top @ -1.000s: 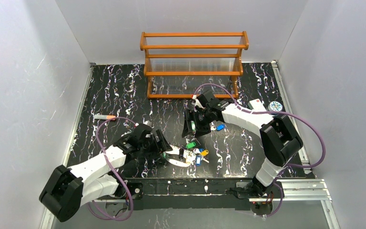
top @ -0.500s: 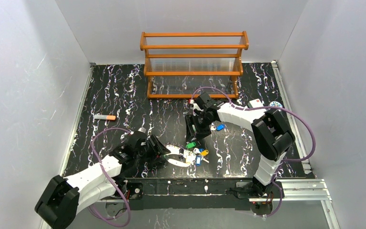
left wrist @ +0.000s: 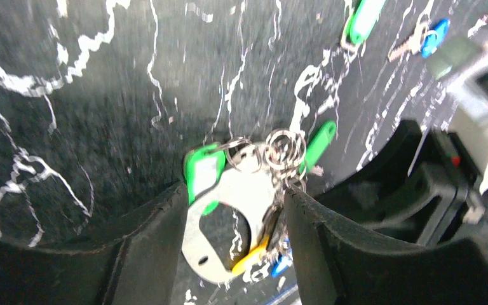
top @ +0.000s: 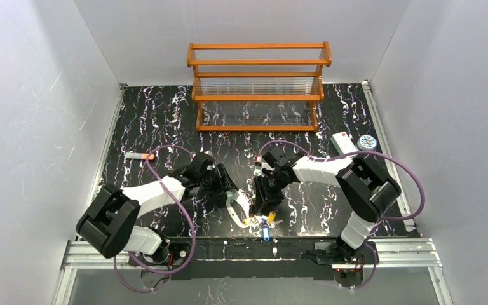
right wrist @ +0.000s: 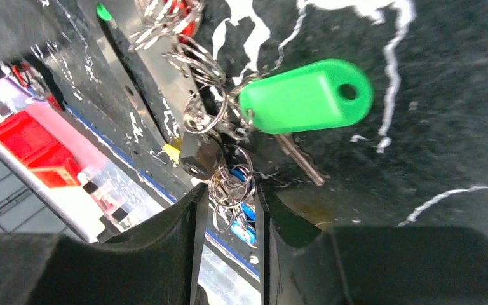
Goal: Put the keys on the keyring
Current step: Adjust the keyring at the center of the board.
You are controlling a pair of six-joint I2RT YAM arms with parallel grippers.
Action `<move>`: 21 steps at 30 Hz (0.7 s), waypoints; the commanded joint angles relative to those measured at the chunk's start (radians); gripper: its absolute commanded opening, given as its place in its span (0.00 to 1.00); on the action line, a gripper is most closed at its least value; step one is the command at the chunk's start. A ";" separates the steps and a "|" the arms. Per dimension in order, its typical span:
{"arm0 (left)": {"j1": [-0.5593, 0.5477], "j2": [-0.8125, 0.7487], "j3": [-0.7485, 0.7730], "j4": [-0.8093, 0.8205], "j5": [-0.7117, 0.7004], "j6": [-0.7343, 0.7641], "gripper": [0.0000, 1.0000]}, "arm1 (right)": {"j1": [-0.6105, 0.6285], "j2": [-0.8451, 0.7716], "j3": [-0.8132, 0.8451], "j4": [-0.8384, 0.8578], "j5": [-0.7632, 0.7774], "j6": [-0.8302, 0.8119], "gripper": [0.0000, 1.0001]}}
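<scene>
The left end effector (left wrist: 232, 194) stands part open over the keyring (left wrist: 197, 254) near the front edge of the counter (top: 165, 114), keys (right wrist: 305, 95) hanging on it — the right end effector (right wrist: 229, 190) stands narrow around their small rings (right wrist: 232, 181), though I cannot tell if it pinches. A pull on this tangled bunch could twist the keyring loose and drop it over the edge.

We saw the left pincer (top: 230, 195) at the whitish keyring's (top: 235, 210) upper end and the right pincer (top: 264, 204) just beside it, over the coloured keys (top: 264, 224), near the black marbled tabletop's (top: 165, 114) front edge.
</scene>
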 commanded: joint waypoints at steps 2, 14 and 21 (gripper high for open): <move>0.011 0.014 0.136 -0.206 -0.115 0.205 0.56 | 0.021 -0.071 0.003 0.063 0.001 0.061 0.43; 0.011 -0.177 -0.021 -0.181 -0.033 0.120 0.57 | 0.013 -0.133 -0.001 -0.014 0.174 0.033 0.48; 0.009 -0.217 -0.199 0.041 0.038 -0.063 0.53 | 0.031 -0.096 -0.044 0.051 0.078 0.039 0.40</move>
